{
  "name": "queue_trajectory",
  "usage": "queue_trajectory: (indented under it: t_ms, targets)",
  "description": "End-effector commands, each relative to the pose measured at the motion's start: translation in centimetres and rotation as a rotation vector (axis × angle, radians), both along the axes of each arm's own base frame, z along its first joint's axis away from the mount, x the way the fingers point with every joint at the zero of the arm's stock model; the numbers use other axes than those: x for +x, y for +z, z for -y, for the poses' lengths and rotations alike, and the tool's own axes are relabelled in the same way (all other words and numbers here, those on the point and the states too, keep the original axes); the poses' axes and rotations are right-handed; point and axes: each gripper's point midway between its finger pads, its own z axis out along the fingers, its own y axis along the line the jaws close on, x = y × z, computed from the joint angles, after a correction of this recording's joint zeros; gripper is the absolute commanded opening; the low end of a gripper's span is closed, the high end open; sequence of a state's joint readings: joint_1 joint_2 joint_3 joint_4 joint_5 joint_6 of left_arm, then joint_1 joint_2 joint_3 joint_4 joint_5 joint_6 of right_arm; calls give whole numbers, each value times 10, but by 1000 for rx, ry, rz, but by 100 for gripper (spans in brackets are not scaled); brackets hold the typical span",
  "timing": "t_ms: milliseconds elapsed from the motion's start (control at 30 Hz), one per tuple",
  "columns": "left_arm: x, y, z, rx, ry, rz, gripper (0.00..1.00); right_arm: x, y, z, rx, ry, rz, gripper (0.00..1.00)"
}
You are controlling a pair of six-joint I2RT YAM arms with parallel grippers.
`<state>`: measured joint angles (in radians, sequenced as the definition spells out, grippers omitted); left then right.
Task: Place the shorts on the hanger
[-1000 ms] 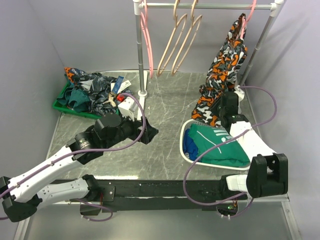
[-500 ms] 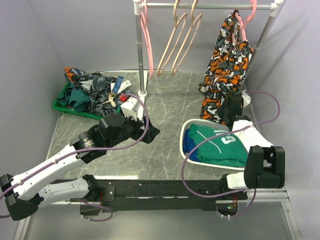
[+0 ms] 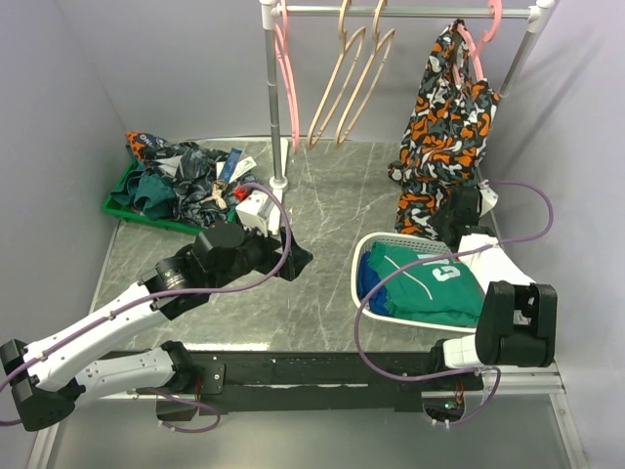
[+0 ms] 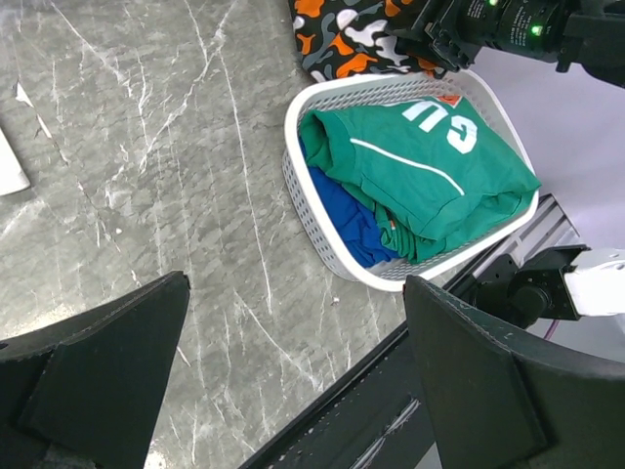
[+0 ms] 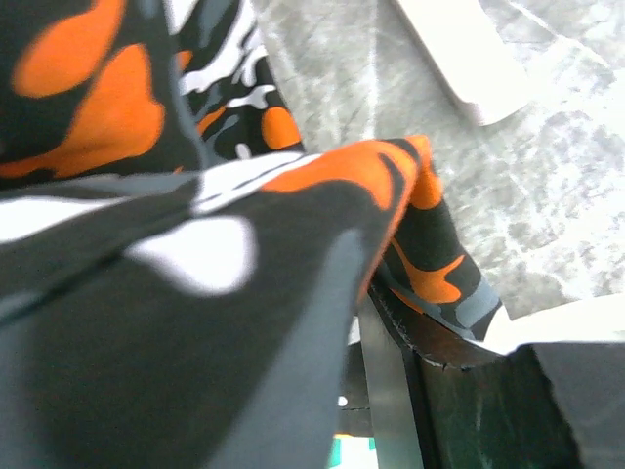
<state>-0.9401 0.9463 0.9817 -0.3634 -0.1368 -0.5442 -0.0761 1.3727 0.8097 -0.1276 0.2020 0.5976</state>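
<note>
The shorts point(image 3: 446, 127), blotched orange, black, grey and white, hang from the pink hanger point(image 3: 480, 31) at the right end of the rail. Their lower hem reaches down to my right gripper point(image 3: 459, 210), which is right against it. In the right wrist view the shorts point(image 5: 195, 244) fill most of the picture and drape over one dark finger point(image 5: 459, 362). The other finger is hidden, so that gripper's state does not show. My left gripper point(image 4: 295, 283) hovers open over bare table left of the basket, holding nothing.
A white basket point(image 3: 356, 274) with a green jersey point(image 3: 430, 283) sits just before the right gripper. A green tray point(image 3: 122, 207) of dark clothes lies rear left. The rail post point(image 3: 274, 98), beige hangers point(image 3: 354, 73) and a second pink hanger point(image 3: 286, 88) stand behind.
The shorts, stretched down to the left a second ago, now hang straighter and further right. My right gripper has moved down and right with their hem. The left arm barely shifted.
</note>
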Motion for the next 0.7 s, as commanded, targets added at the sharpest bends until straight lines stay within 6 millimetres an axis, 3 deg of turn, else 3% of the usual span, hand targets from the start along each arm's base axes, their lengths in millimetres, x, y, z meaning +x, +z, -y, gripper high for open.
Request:
queue_trajectory:
  t_ms: [0,233,367,400,467,500,667]
  targets:
    - [1,13,-1,-49,11,21,96,2,-3,12,6,-43,-5,53]
    - [2,8,-1,-48,10,4,96,-1,9,4,15,-5,20,54]
    - [8,2,-5,-50,52,-20,96,-17,34,-34,28,94,121,58]
    - [9,-1,-5,-47,56,-31,96,-22,40,-66,25,178,137,60]
    - [14,-10,-8,-45,80,-57,97,-36,56,-95,57,253,206,65]
    - [15,-12,-8,-45,86,-62,96,-45,60,-120,77,323,227,66]
    - [22,-32,-23,-41,199,-105,96,-88,80,-185,157,542,332,70]
